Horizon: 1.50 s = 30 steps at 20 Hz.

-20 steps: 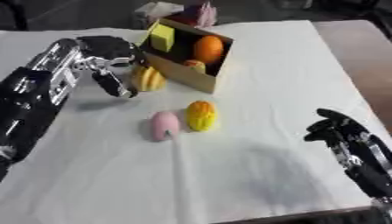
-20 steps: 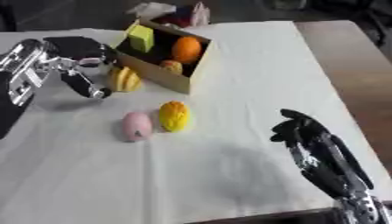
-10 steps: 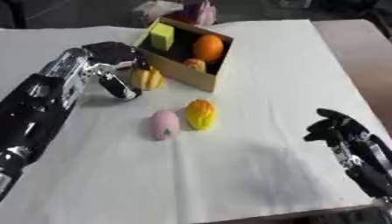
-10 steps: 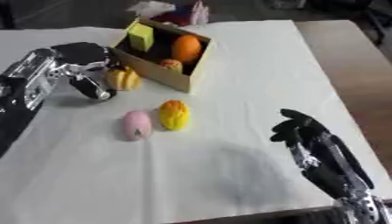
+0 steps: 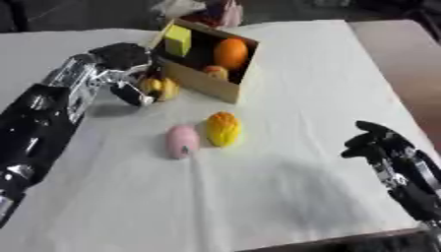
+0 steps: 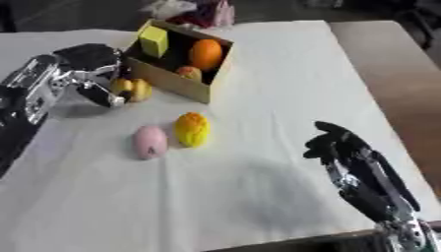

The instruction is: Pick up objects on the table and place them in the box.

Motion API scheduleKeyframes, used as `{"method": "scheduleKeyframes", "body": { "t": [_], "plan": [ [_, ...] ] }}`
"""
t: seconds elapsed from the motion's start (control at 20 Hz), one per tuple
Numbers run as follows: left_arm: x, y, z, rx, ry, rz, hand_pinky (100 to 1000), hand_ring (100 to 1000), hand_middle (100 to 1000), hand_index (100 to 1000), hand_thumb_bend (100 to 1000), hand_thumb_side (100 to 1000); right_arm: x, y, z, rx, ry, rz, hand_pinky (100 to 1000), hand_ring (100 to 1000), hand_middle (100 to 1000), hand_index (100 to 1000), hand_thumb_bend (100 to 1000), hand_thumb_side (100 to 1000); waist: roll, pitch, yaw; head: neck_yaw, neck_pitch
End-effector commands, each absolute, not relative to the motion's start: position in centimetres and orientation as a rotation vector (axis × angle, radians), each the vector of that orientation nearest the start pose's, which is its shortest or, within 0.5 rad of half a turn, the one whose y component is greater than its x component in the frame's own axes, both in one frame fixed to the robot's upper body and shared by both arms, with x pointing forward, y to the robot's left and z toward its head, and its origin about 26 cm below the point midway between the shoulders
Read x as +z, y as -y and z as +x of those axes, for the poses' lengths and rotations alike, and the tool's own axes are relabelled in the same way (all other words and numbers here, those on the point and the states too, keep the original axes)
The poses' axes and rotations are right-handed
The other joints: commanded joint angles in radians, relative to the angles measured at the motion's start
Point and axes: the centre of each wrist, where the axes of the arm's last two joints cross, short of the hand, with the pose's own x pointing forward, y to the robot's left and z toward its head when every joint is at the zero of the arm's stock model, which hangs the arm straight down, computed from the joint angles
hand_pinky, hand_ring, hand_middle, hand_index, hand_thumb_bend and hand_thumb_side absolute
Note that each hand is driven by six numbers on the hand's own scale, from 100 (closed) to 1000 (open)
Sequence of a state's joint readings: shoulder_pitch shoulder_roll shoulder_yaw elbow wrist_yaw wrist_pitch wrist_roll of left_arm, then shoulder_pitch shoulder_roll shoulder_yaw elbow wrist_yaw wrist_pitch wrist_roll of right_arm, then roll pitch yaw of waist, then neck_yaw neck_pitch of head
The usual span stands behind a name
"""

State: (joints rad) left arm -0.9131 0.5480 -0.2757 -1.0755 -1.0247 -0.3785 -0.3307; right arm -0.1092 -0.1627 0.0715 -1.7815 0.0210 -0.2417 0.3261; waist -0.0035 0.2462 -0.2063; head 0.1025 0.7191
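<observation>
Left eye view: left hand (image 5: 129, 74) is at the far left, just beside the near-left wall of the open brown cardboard box (image 5: 206, 83). Its fingers are curled round a small yellow rounded object (image 5: 160, 88), which sits low at the box's outer wall, outside it; can't tell whether it rests on the white tablecloth (image 5: 284, 187) or is lifted. Inside the box: a yellow-green block (image 5: 178, 40) at the far-left end, a round orange fruit (image 5: 230, 52) towards the right end, and a smaller orange-yellow piece (image 5: 215, 72) against the near wall. Outside the box, near the table's middle, a pink oval object (image 5: 182, 141) lies just left of a yellow-orange ribbed oval object (image 5: 223, 129); the two are close, contact unclear. Both are well apart from either hand.

Right eye view: right hand (image 6: 340, 147) is at the near right, over the cloth, holding nothing, fingers relaxed and loosely spread, well apart from all objects. Pinkish clutter (image 6: 203, 15) sits beyond the far side of the box; can't make out what it is. A bare brown tabletop (image 6: 388, 59) shows past the cloth's right edge.
</observation>
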Motion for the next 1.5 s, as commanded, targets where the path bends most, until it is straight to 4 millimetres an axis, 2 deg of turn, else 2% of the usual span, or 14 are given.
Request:
{"method": "scheduleKeyframes", "body": {
  "t": [0.05,0.2,0.35,0.6,0.85,0.9,0.95,1.0,1.05,1.1,1.2,1.35,1.45,1.5],
  "plan": [
    [26.8,-28.1,44.7,-1.886,1.521,1.129,605,437,390,546,188,257,8.3,24.7,29.6,0.604,2.065,0.144,699,625,630,882,100,585,0.005,-0.021,0.004,-0.008,0.001],
    [29.5,-27.2,43.8,-1.873,1.58,1.136,610,441,393,548,187,249,8.2,24.7,29.6,0.609,2.062,0.144,699,625,630,882,100,585,0.008,-0.025,0.005,-0.011,0.002],
    [30.4,-26.0,44.0,-1.813,1.643,1.131,619,452,400,554,169,234,8.1,24.6,29.6,0.609,2.057,0.149,699,625,629,882,100,588,0.007,-0.028,0.001,-0.007,-0.001],
    [28.5,-23.7,46.3,-1.71,1.696,1.148,642,485,430,585,175,223,8.1,24.1,29.6,0.613,2.06,0.181,700,625,629,881,100,590,0.001,-0.027,-0.019,0.016,-0.007],
    [26.6,-22.7,47.6,-1.65,1.756,1.249,655,502,450,605,223,214,8.4,23.7,29.8,0.618,2.067,0.201,700,625,629,881,100,593,0.003,-0.018,-0.031,0.029,-0.016],
    [26.3,-22.7,47.7,-1.649,1.762,1.261,679,556,509,667,286,221,8.4,23.7,29.8,0.618,2.067,0.203,699,625,628,881,100,595,0.004,-0.017,-0.032,0.029,-0.017],
    [26.0,-22.4,47.8,-1.648,1.771,1.279,679,556,509,667,286,221,8.4,23.6,29.8,0.619,2.069,0.206,699,625,628,881,100,595,0.006,-0.015,-0.035,0.029,-0.018],
    [25.6,-22.3,47.8,-1.655,1.767,1.298,710,630,594,743,344,242,8.5,23.6,29.8,0.62,2.07,0.209,700,625,628,881,100,595,0.007,-0.014,-0.036,0.028,-0.02],
    [25.2,-22.3,47.9,-1.665,1.756,1.316,714,642,606,753,351,244,8.5,23.5,29.9,0.621,2.071,0.211,700,624,628,881,100,595,0.008,-0.013,-0.037,0.027,-0.021],
    [24.9,-22.3,48.0,-1.673,1.746,1.332,741,713,688,817,396,254,8.6,23.5,29.9,0.621,2.072,0.213,700,624,628,881,100,595,0.008,-0.013,-0.038,0.026,-0.022],
    [24.5,-22.3,48.0,-1.684,1.73,1.364,759,746,739,853,456,263,8.6,23.5,29.9,0.621,2.073,0.213,700,624,628,882,100,594,0.008,-0.012,-0.038,0.024,-0.023],
    [24.3,-22.6,48.0,-1.687,1.729,1.389,761,745,738,854,434,250,8.6,23.5,29.9,0.62,2.074,0.211,700,625,627,882,100,593,0.008,-0.012,-0.036,0.022,-0.024],
    [24.8,-22.9,47.8,-1.668,1.773,1.381,757,728,709,838,383,233,8.7,23.6,29.9,0.616,2.076,0.204,700,625,627,882,100,592,0.008,-0.011,-0.03,0.014,-0.025],
    [25.3,-23.2,47.4,-1.65,1.811,1.365,754,706,665,806,311,213,8.7,23.7,29.9,0.613,2.078,0.197,700,624,627,882,100,591,0.009,-0.01,-0.024,0.009,-0.026]
  ]
}}
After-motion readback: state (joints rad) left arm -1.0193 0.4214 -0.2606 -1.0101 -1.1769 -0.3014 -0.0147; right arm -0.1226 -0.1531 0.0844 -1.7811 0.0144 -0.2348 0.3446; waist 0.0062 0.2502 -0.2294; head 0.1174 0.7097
